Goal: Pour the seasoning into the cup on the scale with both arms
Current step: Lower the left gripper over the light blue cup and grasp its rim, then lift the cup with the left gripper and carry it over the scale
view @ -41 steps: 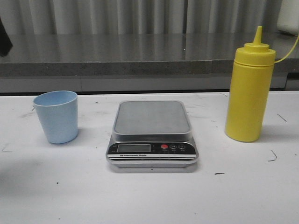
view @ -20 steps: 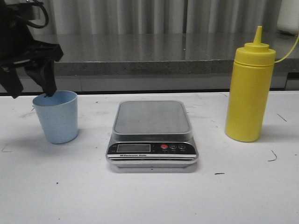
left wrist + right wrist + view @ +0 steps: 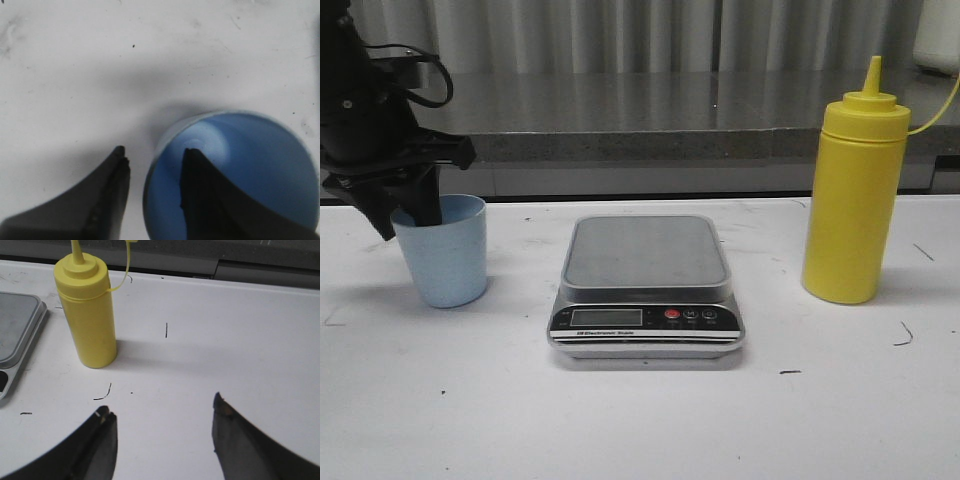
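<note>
Meanwhile, the left gripper (image 3: pixel 408 215) hung over the rim of the light blue cup (image 3: pixel 443 251), which stood on the white table (image 3: pixel 640 420) to the left of the scale (image 3: pixel 645 290) and apart from it. Its jaws were parted and straddled the cup wall: in the left wrist view one finger (image 3: pixel 200 190) reached down inside the cup (image 3: pixel 250 165), while the other finger (image 3: pixel 107 192) sat outside it just beside the rim. Whether either pad pressed on the plastic could not be told.

The silver digital scale sat at the middle of the table, its steel platform bare, its black front panel with LCD and red button (image 3: pixel 672 314) facing the camera. The yellow seasoning bottle (image 3: pixel 855 190) stood upright to the right of the scale, well apart from the cup, its cone nozzle pointing up and a thin yellow tether looping off from the cap.

The right gripper (image 3: pixel 162 440) was spread wide above bare table, holding nothing, with the seasoning bottle (image 3: pixel 90 320) ahead of it and off to one side, and a corner of the scale (image 3: pixel 17 335) at the frame's edge.
</note>
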You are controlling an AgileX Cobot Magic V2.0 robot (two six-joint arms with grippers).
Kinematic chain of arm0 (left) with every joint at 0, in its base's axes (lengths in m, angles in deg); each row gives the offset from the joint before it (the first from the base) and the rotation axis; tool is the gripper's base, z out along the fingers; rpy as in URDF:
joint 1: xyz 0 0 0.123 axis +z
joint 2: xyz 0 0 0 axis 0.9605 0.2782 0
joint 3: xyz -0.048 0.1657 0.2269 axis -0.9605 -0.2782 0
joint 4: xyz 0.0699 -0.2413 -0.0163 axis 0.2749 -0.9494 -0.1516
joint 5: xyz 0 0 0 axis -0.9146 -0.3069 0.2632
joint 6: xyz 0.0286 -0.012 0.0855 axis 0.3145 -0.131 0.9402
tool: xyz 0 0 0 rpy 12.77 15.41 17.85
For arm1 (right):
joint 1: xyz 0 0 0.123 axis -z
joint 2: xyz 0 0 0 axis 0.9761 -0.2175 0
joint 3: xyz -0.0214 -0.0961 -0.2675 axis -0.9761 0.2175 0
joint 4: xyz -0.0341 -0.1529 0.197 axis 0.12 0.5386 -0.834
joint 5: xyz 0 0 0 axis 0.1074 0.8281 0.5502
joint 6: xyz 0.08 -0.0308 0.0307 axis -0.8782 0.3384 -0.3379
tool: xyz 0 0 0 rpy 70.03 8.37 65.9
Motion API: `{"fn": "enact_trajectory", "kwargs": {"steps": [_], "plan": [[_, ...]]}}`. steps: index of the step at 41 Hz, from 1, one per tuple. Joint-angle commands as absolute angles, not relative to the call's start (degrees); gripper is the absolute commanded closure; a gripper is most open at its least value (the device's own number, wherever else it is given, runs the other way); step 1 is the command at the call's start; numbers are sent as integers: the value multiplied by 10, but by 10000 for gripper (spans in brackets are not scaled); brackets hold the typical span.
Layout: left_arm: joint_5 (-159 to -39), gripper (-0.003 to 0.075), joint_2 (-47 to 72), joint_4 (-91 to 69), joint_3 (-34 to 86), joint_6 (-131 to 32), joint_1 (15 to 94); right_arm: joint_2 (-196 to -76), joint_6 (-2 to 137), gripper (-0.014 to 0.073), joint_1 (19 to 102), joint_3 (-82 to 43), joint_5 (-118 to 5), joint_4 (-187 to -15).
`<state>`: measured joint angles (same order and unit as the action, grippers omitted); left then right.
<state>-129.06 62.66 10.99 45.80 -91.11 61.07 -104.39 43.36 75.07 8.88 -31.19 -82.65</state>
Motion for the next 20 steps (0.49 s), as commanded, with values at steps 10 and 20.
{"fn": "enact_trajectory", "kwargs": {"steps": [10, 20], "plan": [[-1268, 740, 566, 103, 477, -912, 594, -1051, 440, 146, 751, 75, -352, -822], [-1279, 740, 526, 97, 544, -912, 521, -1051, 440, 146, 751, 75, -352, -822]]}}
